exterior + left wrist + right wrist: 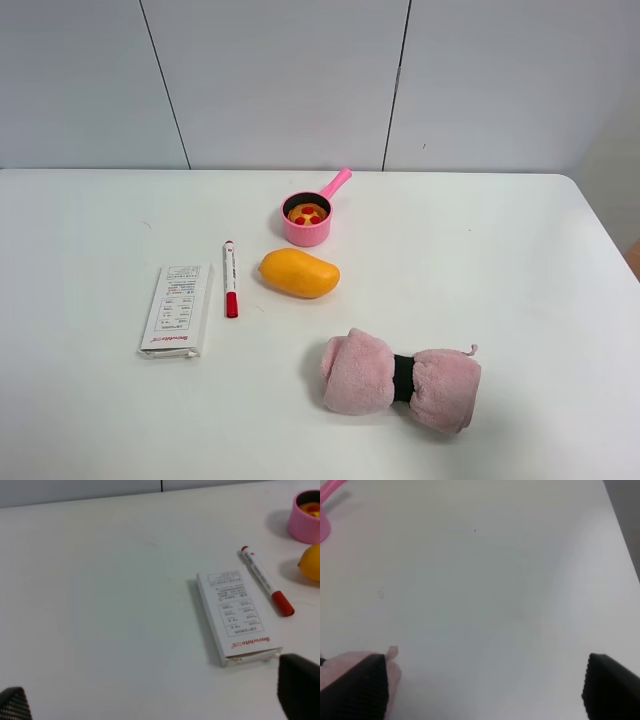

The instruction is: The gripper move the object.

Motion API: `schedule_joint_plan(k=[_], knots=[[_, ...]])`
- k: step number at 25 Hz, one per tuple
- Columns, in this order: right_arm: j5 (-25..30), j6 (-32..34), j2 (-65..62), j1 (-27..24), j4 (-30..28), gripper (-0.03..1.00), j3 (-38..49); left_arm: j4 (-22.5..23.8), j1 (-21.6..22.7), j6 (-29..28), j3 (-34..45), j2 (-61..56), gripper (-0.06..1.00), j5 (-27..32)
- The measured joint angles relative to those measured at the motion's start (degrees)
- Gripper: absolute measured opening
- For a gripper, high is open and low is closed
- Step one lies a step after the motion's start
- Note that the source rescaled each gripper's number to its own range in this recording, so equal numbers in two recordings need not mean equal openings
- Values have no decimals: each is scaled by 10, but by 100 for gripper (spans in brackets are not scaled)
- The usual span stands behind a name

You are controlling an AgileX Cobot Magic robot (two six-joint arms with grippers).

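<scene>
The small round tart (308,213), orange-brown with red spots, lies inside the pink saucepan (306,235) at the middle back of the table. A sliver of it shows in the left wrist view (312,509), inside the pan (301,525). Neither arm shows in the exterior high view. My left gripper (155,700) is open and empty, its black fingertips (300,690) wide apart above the table near a white box. My right gripper (482,687) is open and empty, with one fingertip (357,685) over the end of a pink towel roll.
A yellow-orange mango (299,273) lies just in front of the saucepan. A red-capped marker (230,279) and a white box (177,309) lie to its left. A rolled pink towel (400,378) with a black band lies front right. The table's right edge (600,230) is near.
</scene>
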Motion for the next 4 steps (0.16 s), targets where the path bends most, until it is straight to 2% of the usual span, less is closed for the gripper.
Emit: schedule_joint_plan(k=[4], knots=[[0, 0, 0, 0, 0, 54, 0, 0, 0, 0, 0, 0, 100, 0]])
